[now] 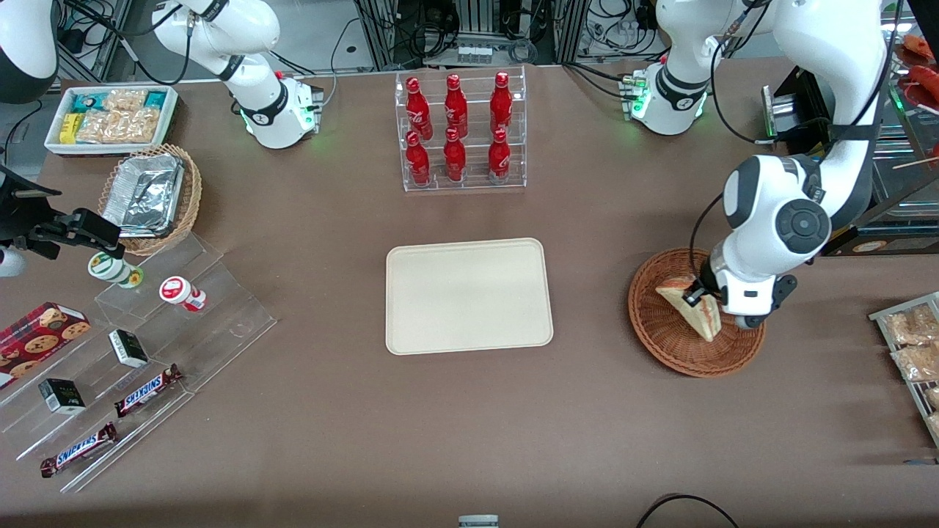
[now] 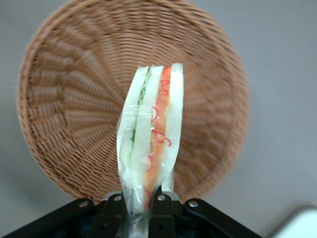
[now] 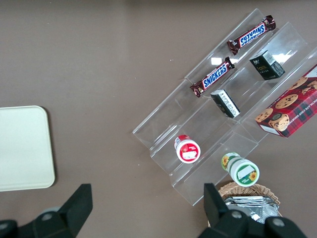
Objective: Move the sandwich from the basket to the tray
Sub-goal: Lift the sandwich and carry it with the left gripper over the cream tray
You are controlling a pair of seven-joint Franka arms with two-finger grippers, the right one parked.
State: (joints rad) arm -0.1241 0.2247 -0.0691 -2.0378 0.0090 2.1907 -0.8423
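The end effector [image 1: 695,296] grips the sandwich [image 2: 151,134] above the basket [image 2: 69,114]; the carry is next, needing clearance sideways to the tray [image 1: 469,295].

The tool [image 1: 697,295] stood over the basket [image 1: 653,331], closed on the sandwich [image 1: 693,308]. Bare table [image 1: 587,293] lay between the basket and the tray [image 1: 468,295], with nothing standing in that stretch. The tray surface was bare. The bottle rack [image 1: 461,130] stood farther from the camera, well apart from the tray.
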